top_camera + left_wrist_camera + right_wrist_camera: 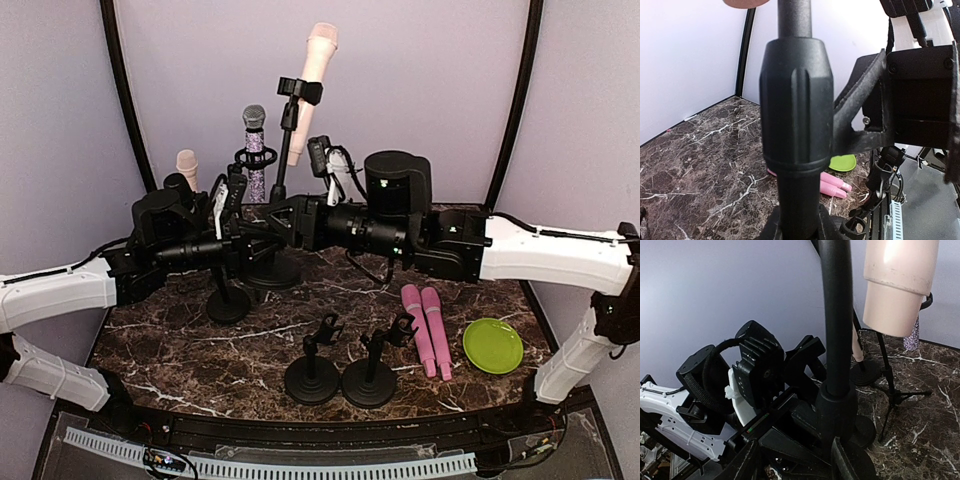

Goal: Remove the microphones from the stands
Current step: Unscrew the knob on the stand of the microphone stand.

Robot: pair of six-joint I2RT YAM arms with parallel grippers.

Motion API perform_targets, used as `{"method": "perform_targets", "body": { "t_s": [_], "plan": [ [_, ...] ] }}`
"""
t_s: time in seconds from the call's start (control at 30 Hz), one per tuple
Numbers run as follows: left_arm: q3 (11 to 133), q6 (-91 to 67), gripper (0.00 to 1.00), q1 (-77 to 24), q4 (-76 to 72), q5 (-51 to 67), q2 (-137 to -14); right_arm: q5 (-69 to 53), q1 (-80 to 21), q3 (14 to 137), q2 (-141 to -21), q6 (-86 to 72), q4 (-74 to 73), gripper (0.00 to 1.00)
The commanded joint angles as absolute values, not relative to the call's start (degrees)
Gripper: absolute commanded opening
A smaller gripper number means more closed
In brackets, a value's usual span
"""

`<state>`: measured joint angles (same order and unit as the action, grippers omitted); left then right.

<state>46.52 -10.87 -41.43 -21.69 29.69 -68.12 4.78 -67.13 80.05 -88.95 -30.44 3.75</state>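
**1. Task item.** The microphone (318,60) is pale peach, smooth and matte. It has a rounded head and a body that tapers to a flat tail end. It sits tilted in the black clip at the top of the stand (287,140), in the upper centre of the top view, with its head uppermost and leaning right. In the right wrist view its tail end occupies the upper right of the frame, just beside the stand's post.

**2. Stand.** It consists of a black post with a thick ribbed collar (796,105), which fills the centre of the left wrist view. Its round base rests on the dark marble desk (180,350).

**3. Left gripper** (255,243). It enters from the left of the top view. It is closed on the stand's post just below the collar.

**4. Right gripper** (290,222). It enters from the right of the top view. In the right wrist view its jaws stand partly apart on either side of the post, with a gap on the left side. It holds nothing.

**5. Other items.**
- A glitter microphone (254,130) with a silver head stands upright to the left of the stand.
- Two empty stands (340,375) sit at lower centre.
- Two pink microphones (428,328) lie side by side to the right of the empty stands.
- A green plate (493,345) lies just beside the pink microphones.
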Motion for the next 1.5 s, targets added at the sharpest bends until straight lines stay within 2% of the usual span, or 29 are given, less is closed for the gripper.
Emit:
{"method": "perform_targets", "body": {
  "t_s": [0.0, 0.1, 0.4, 0.6, 1.47],
  "plan": [
    [47.43, -9.58, 0.0, -41.34, -26.04, 29.77, -65.91, 11.52, -68.11, 86.79, -92.21, -31.23, -1.93, 0.44],
    [47.46, -9.66, 0.0, -41.32, -26.04, 29.94, -65.92, 14.3, -68.24, 88.51, -93.22, -32.55, -3.7, 0.39],
    [47.46, -9.58, 0.0, -41.39, -26.02, 29.96, -65.53, 18.79, -68.27, 89.88, -93.45, -34.31, -4.74, 0.32],
    [47.54, -9.66, 0.0, -41.35, -26.02, 30.13, -65.55, 20.03, -68.21, 90.1, -93.28, -34.62, -4.69, 0.32],
    [47.88, -10.28, 0.0, -41.51, -26.28, 32.25, -66.77, 11.6, -68.29, 97.96, -99.45, -32.59, -2.9, 0.31]
  ]
}}
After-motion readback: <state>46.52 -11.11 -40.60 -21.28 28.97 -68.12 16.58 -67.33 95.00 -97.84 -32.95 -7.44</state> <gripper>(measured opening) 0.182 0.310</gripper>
